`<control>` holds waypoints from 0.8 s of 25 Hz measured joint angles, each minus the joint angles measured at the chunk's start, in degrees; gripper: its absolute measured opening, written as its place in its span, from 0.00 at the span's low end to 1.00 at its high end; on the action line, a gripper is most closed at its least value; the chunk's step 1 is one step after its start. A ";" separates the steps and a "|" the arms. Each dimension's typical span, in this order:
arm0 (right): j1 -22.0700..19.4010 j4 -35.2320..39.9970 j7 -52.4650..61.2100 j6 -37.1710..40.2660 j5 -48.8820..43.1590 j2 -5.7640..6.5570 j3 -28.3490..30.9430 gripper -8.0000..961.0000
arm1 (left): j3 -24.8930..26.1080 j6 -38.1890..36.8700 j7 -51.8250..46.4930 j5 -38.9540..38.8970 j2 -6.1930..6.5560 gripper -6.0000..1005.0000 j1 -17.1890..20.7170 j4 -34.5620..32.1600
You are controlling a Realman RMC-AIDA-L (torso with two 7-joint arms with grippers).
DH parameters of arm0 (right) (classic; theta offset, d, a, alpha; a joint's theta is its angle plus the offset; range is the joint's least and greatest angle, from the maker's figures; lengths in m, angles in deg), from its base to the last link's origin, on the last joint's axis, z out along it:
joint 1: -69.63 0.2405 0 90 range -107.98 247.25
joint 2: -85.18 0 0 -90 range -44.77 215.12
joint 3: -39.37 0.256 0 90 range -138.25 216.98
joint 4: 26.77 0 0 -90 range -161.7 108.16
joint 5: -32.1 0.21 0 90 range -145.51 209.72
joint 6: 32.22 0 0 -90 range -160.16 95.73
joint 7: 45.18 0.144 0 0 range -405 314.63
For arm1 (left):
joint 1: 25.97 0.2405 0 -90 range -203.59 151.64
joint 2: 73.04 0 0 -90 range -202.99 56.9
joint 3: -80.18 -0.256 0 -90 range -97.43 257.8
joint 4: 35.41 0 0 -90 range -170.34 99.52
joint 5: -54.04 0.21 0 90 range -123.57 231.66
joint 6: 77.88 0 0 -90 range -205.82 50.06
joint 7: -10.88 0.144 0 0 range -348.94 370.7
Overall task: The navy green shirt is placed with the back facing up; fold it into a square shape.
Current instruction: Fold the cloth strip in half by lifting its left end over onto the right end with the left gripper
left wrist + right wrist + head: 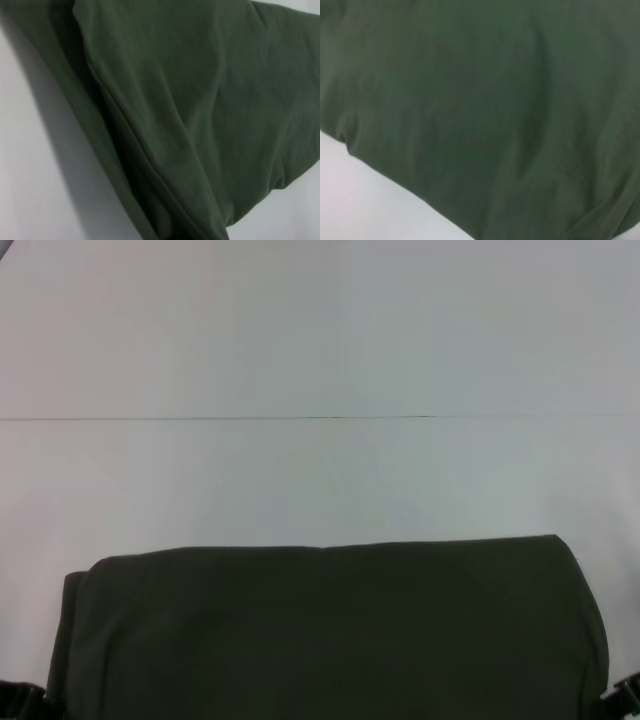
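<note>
Shirt (330,630) lies folded wide at the table's (320,350) near edge, left gripper (18,698) and right gripper (625,695) at its corners, both gripping the cloth; next fold needs matched, level edges

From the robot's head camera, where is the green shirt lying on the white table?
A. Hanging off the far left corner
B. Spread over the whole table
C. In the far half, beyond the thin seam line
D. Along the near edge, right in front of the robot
D: the navy green shirt fills only the near strip of the white table, well short of the thin seam line.
</note>
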 joint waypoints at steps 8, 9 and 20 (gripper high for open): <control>-1.64 -0.10 -4.50 3.33 -0.03 -1.00 -0.07 0.13 | 0.06 -3.64 -0.83 0.66 0.13 0.04 0.58 -0.65; -1.71 -0.12 -4.67 3.38 -0.03 -1.02 -0.07 0.13 | 0.06 -3.64 -0.84 0.68 0.08 0.04 0.58 -0.67; -1.48 0.09 -3.55 3.92 0.22 0.41 1.90 0.18 | 1.65 -3.30 -1.08 0.75 0.30 0.04 0.46 -1.14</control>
